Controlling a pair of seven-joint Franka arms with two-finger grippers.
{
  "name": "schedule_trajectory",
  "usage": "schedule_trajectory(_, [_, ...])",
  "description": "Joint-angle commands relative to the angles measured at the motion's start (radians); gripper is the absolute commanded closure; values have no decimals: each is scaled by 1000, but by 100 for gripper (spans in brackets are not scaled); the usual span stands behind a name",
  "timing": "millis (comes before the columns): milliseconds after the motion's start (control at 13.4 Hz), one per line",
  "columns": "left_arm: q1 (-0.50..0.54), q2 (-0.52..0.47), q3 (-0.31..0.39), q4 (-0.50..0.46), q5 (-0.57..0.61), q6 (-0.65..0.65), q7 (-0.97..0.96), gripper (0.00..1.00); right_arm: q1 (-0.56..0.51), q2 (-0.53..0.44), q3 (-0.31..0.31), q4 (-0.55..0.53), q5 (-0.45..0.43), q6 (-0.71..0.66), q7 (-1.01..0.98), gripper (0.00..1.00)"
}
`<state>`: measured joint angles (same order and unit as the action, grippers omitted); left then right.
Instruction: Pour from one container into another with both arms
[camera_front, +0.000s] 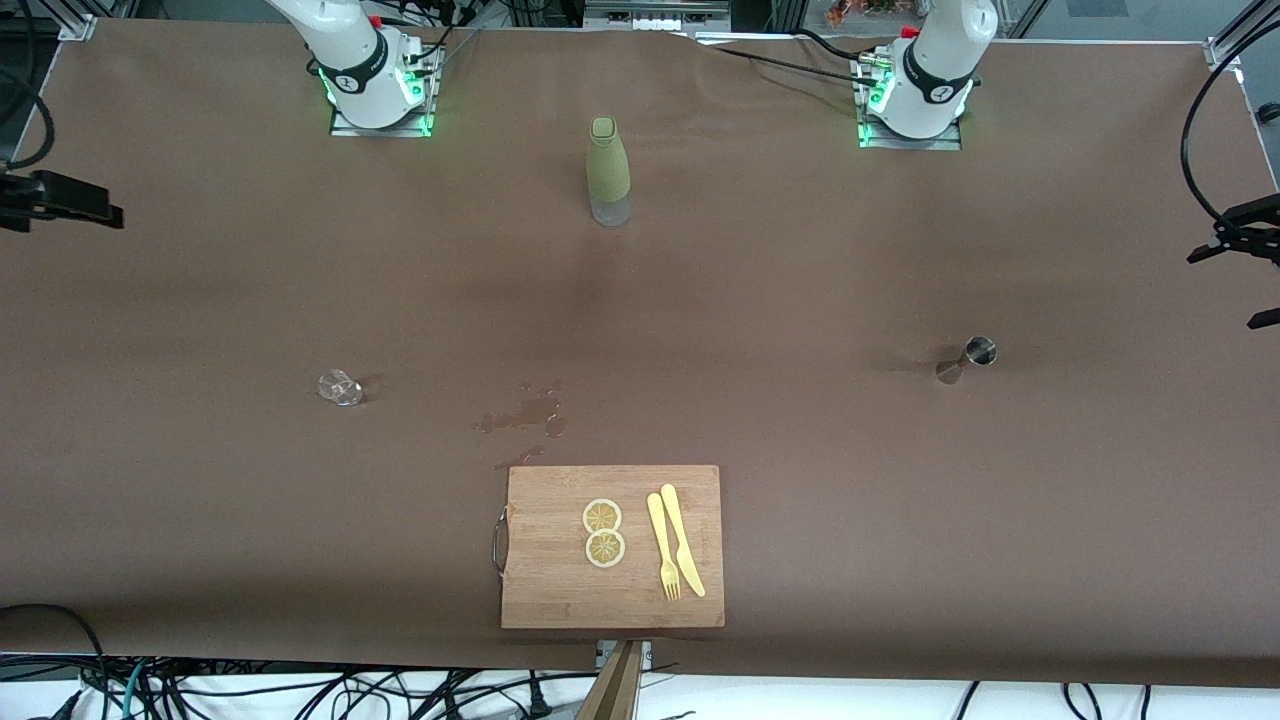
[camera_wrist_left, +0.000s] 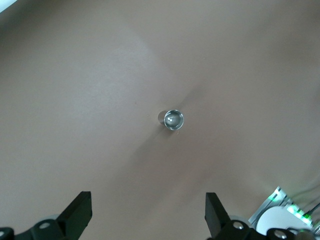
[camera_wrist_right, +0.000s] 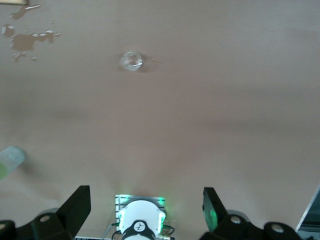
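Observation:
A small steel measuring cup (camera_front: 980, 351) stands toward the left arm's end of the table; my left gripper (camera_wrist_left: 148, 200) hangs open and empty high above the cup (camera_wrist_left: 173, 119). A small clear glass (camera_front: 341, 387) sits toward the right arm's end. My right gripper (camera_wrist_right: 145, 194) is open and empty, high over the table near its own base (camera_wrist_right: 140, 222), with the glass (camera_wrist_right: 131, 61) well clear of it. In the front view the right arm's base (camera_front: 365, 70) and the left arm's base (camera_front: 930, 75) show.
A green bottle (camera_front: 608, 172) stands between the two bases. A wet spill (camera_front: 525, 410) darkens the brown cloth mid-table. Nearer the front camera lies a wooden cutting board (camera_front: 545, 590) with two lemon slices (camera_front: 603, 532), a yellow fork (camera_front: 662, 548) and knife (camera_front: 683, 541).

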<state>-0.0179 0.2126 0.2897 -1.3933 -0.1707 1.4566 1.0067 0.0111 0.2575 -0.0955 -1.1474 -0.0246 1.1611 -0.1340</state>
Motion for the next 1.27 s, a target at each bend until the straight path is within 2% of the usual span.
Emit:
schedule_trajectory(0, [-27, -67, -81, -49, 94, 21, -233, 0, 3, -57, 3, -43, -31, 35, -4, 0])
schedule_trajectory(448, [-39, -82, -185, -55, 103, 5, -742, 0, 7, -95, 10, -95, 9, 49, 117, 0])
schedule_trajectory(597, [-43, -91, -219, -55, 164, -8, -870, 0, 20, -101, 13, -124, 15, 46, 128, 0])
schedule_trajectory(896, [-50, -91, -231, -55, 273, 17, -906, 0, 41, -100, 20, -141, 9, 60, 117, 0])
schedule_trajectory(1195, [-44, -91, -225, -62, 264, 11, -866, 0, 41, -89, 19, -134, 11, 60, 116, 0])
